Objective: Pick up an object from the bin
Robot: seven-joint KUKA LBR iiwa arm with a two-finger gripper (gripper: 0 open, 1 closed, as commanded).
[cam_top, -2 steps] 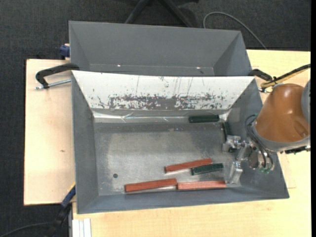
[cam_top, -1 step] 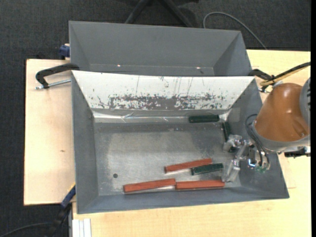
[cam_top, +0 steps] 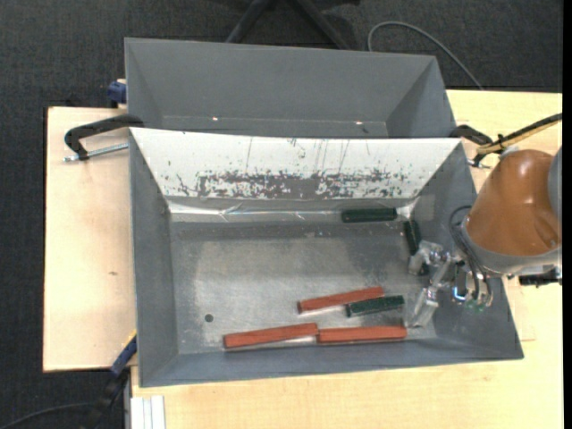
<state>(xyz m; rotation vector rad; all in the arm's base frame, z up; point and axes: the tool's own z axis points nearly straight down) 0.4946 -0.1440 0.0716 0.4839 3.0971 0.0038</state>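
Note:
My gripper (cam_top: 422, 284) sits low at the right end of the bin with its fingers apart, so it is open, and nothing lies between them. Its lower fingertip (cam_top: 420, 310) stands just right of a short dark green bar (cam_top: 375, 306) lying on the bin floor. A red-brown bar (cam_top: 340, 300) lies slanted just left of that green bar. Below them, another red-brown bar (cam_top: 361, 334) lies along the front wall, its right end close to the lower fingertip.
A third, longer red-brown bar (cam_top: 270, 336) lies along the front wall to the left. A dark green bar (cam_top: 368, 214) rests against the back wall, and a small dark piece (cam_top: 409, 235) stands by the right wall above the gripper.

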